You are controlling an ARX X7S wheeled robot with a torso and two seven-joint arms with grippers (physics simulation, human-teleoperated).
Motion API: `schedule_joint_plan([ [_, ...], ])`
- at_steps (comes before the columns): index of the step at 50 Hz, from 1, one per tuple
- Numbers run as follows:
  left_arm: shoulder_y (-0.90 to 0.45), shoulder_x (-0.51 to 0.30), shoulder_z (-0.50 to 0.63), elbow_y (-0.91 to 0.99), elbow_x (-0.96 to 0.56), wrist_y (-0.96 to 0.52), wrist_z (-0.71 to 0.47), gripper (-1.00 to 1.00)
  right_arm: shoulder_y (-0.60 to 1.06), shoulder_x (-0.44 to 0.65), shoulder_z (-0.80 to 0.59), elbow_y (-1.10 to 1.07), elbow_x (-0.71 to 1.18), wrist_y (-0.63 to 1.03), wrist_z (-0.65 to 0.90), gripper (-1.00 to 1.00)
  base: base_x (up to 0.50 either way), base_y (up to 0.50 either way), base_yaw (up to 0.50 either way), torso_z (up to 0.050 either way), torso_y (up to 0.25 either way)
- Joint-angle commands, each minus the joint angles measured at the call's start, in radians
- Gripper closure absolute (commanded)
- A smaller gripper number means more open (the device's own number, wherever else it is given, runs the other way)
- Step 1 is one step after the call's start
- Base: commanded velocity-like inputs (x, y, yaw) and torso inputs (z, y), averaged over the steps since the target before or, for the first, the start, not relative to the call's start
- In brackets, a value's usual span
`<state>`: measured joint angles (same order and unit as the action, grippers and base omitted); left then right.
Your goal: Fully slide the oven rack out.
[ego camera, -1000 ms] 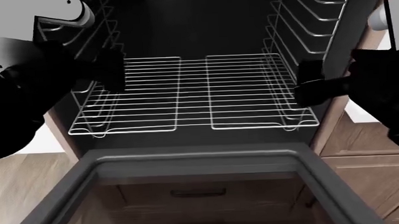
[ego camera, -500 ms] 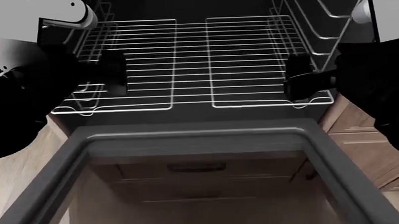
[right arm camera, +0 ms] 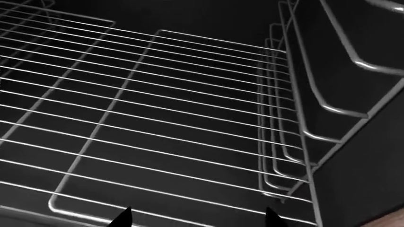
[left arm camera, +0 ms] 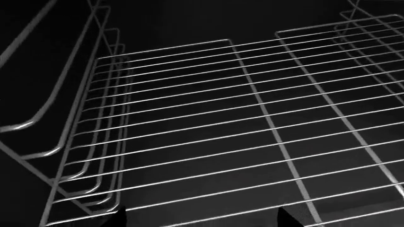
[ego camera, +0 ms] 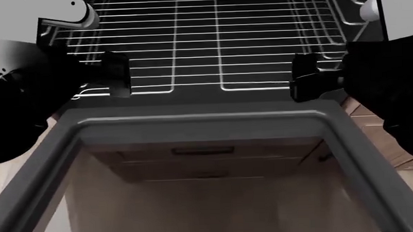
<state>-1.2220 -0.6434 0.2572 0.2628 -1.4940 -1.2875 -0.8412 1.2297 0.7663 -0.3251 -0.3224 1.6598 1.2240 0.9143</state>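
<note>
Left gripper [ego camera: 116, 74] over the oven rack's [ego camera: 197, 49] left front corner; two dark fingertips [left arm camera: 118, 218] spread apart, rods showing between them. Right gripper [ego camera: 305, 84] at the right front corner, fingertips [right arm camera: 124, 217] likewise apart over the grid, clamping nothing. Rack level inside the cavity, its two front loops just behind the door's [ego camera: 193, 127] far edge. Ladder-like side guides [right arm camera: 328, 94] flanking the rack. Glass-paned door lowered flat, wooden cabinet [ego camera: 375, 136] beside.

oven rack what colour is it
Silvery wire, thin parallel rods; the oven rack shows best in the left wrist view.
</note>
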Motion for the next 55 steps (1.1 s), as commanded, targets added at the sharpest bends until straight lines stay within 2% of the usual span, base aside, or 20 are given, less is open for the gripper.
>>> schedule_joint_plan([
  [1, 0.009, -0.007, 0.003, 0.002, 0.000, 0.012, 0.003, -1.00, -0.003, -0.007, -0.010, 0.004, -0.016, -0.009, -0.015, -1.00, 0.00, 0.00, 0.00, 0.000, -0.188],
  [12, -0.004, -0.007, 0.007, -0.008, 0.009, 0.024, 0.014, -1.00, 0.029, -0.017, -0.022, 0.019, -0.019, -0.005, -0.017, -1.00, 0.00, 0.00, 0.00, 0.000, -0.158],
  [16, -0.067, 0.021, 0.035, -0.058, 0.047, 0.025, 0.048, -1.00, 0.118, -0.057, -0.059, 0.081, -0.082, 0.013, -0.078, -1.00, 0.00, 0.00, 0.00, 0.000, 0.000],
  [21, -0.155, 0.073, 0.089, -0.159, 0.143, 0.060, 0.144, -1.00, 0.201, -0.108, -0.120, 0.199, -0.217, -0.003, -0.209, -1.00, 0.00, 0.00, 0.00, 0.000, 0.000],
  [29, -0.294, 0.137, 0.164, -0.350, 0.261, 0.110, 0.283, -1.00, 0.343, -0.191, -0.206, 0.382, -0.333, -0.004, -0.338, -1.00, 0.00, 0.00, 0.00, 0.000, 0.000],
  [39, -0.388, 0.223, 0.299, -0.657, 0.436, 0.217, 0.484, -1.00, 0.411, -0.302, -0.325, 0.639, -0.497, -0.098, -0.511, -1.00, 0.00, 0.00, 0.00, 0.000, 0.000],
  [47, -0.414, 0.296, 0.363, -0.871, 0.510, 0.294, 0.608, -1.00, 0.438, -0.380, -0.391, 0.830, -0.590, -0.180, -0.615, -1.00, 0.00, 0.00, 0.00, 0.000, 0.000],
  [55, -0.404, 0.340, 0.411, -1.007, 0.566, 0.372, 0.695, -1.00, 0.433, -0.428, -0.432, 0.928, -0.648, -0.251, -0.671, -1.00, 0.00, 0.00, 0.00, 0.000, 0.000],
])
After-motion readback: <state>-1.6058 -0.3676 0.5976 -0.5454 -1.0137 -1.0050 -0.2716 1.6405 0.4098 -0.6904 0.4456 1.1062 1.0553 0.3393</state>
